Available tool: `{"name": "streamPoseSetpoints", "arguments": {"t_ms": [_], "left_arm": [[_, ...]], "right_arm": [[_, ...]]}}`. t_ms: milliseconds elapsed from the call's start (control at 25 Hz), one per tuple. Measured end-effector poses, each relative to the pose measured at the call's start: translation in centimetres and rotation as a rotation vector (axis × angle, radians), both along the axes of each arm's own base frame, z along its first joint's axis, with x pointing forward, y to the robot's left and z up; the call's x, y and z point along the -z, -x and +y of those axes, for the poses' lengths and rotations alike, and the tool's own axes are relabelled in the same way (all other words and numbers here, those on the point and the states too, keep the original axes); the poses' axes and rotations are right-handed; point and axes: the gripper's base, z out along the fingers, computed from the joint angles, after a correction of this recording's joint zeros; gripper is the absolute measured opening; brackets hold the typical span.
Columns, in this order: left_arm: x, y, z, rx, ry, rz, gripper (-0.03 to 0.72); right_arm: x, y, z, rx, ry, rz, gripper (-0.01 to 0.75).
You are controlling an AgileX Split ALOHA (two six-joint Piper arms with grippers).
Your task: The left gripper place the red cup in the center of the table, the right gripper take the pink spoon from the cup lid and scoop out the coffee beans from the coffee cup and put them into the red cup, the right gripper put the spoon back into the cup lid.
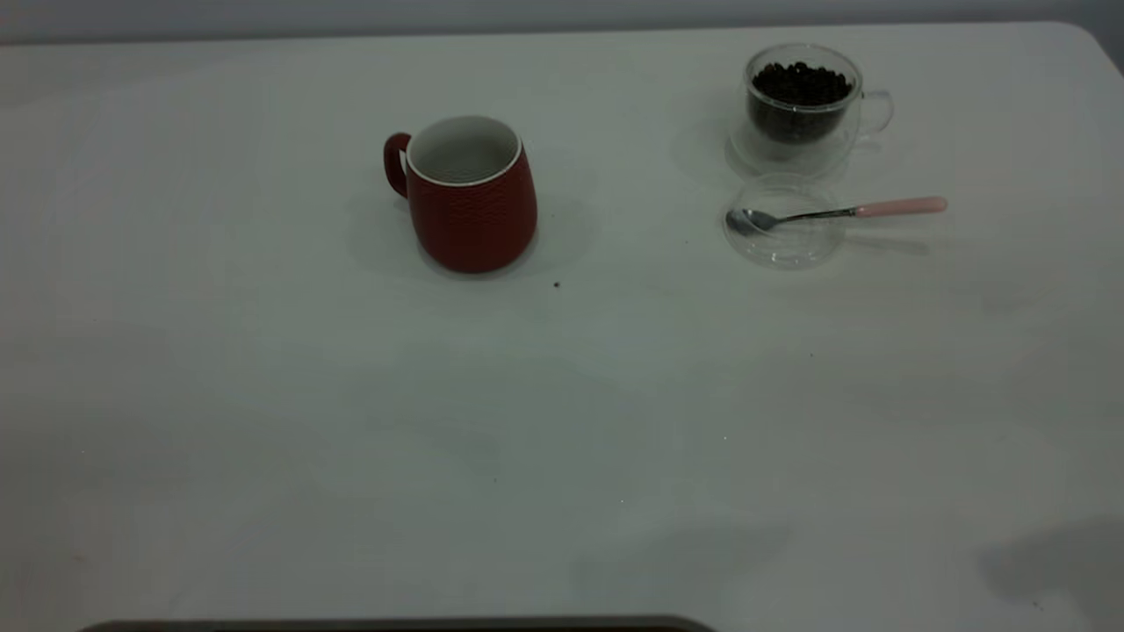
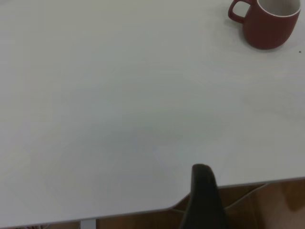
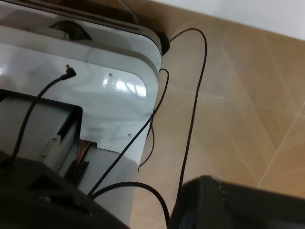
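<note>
Here my left gripper [image 2: 202, 198] shows only as one dark fingertip at the near table edge, so I cannot tell how far it is spread, and I see nothing in its hold. Well away from it across the bare white table [image 2: 119, 105] stands the red cup [image 2: 268, 21], upright, handle toward the left arm's side. My right gripper [image 3: 224, 205] is off the table altogether; its wrist camera looks down on a wooden floor [image 3: 238, 95], black cables [image 3: 193, 109] and a white equipment housing [image 3: 95, 86], and I cannot tell its opening either. In the exterior view neither arm appears. There the red cup [image 1: 470, 197] sits left of centre, empty. Well apart on the right arm's side, the glass coffee cup [image 1: 797, 107] holds coffee beans [image 1: 800, 83]. Just in front of it lies the clear cup lid [image 1: 780, 221], with the pink spoon [image 1: 839, 212] resting across it, bowl inside, pink handle pointing outward past the rim.
</note>
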Motion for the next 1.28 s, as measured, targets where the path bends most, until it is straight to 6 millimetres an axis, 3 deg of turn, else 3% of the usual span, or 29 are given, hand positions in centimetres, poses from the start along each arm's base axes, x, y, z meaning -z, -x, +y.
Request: {"name": "streamPoseSetpoints", "arguments": {"t_ms": [520,720,1000,1280], "left_arm": [[0.0,0.0,0.0,0.000,0.000,0.000,0.587],[0.0,0.0,0.0,0.000,0.000,0.000,0.587],[0.0,0.0,0.0,0.000,0.000,0.000,0.587],[0.0,0.0,0.0,0.001,-0.001,0.000,0.587]], "right_arm": [[-4.8,4.2,-0.9,-0.002,-0.082,-0.378,0.496],[-6.4,6.9,-1.5,-0.003,-0.123,-0.572,0.496],[-7.4,10.2,-2.1,-0.005,-0.168,-0.787,0.496],[-7.6,11.6,-2.4,-0.005,-0.187,-0.875,0.496]]}}
